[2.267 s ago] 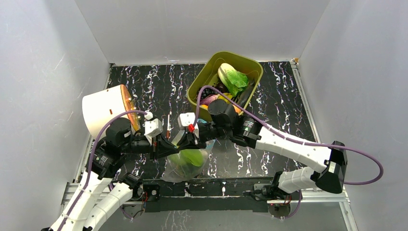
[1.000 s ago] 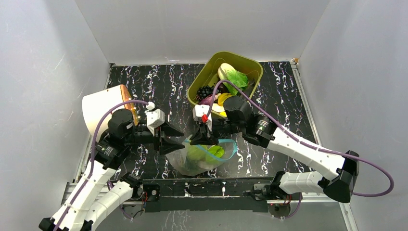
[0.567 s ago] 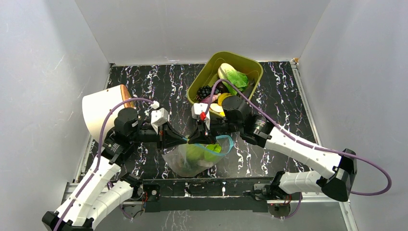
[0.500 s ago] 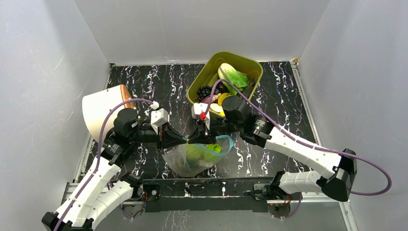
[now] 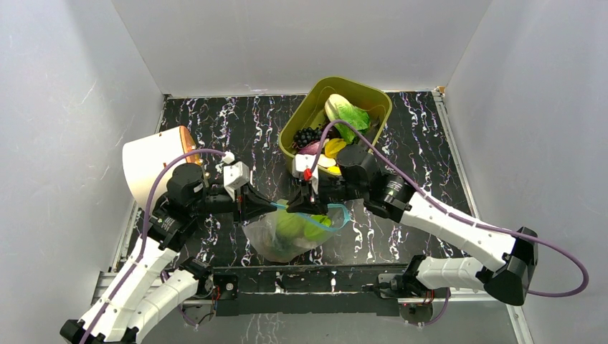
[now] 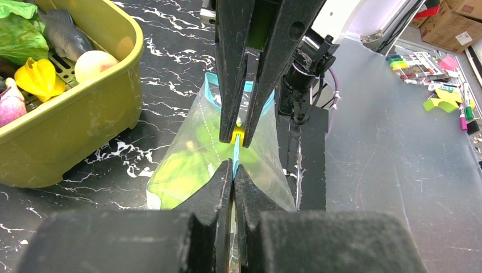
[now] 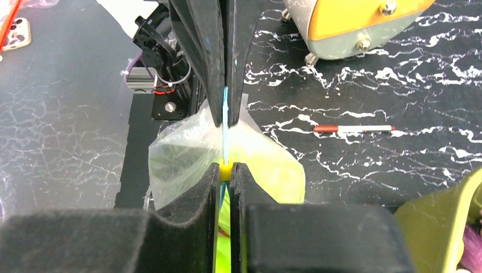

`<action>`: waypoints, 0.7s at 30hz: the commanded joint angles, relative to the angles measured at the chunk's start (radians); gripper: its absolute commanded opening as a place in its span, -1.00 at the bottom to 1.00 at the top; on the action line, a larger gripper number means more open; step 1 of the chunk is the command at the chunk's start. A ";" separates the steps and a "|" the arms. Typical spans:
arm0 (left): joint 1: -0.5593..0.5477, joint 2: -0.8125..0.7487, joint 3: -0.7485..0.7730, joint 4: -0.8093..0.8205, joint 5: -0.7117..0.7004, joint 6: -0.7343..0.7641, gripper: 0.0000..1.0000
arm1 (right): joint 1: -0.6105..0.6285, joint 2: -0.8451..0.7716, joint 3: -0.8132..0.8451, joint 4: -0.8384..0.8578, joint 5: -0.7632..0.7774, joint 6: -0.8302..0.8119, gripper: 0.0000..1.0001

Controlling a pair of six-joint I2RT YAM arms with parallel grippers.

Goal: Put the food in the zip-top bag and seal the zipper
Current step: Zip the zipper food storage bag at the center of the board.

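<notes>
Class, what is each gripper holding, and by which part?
Both hold the bag by its zipper: left gripper on the strip, right gripper on its yellow slider.

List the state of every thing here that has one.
left gripper, shut on zipper
right gripper, shut on zipper at its yellow slider
zipper, pinched flat between the grippers, looped open beyond
zip-top bag, holds green food, not sealed
tub, upright, holding other food
</notes>
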 commanded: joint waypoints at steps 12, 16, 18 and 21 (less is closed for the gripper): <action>0.005 -0.020 0.009 0.303 0.070 -0.246 -0.88 | -0.063 -0.155 -0.028 -0.084 -0.061 -0.096 -1.00; 0.006 0.000 -0.009 0.326 0.119 -0.245 -0.09 | -0.063 -0.107 0.010 -0.073 -0.112 -0.086 -1.00; 0.005 0.014 -0.017 0.329 0.155 -0.233 0.09 | -0.064 -0.092 0.019 -0.066 -0.112 -0.086 -1.00; 0.004 0.043 -0.022 0.320 0.207 -0.223 0.15 | -0.063 -0.075 0.027 -0.046 -0.117 -0.079 -1.00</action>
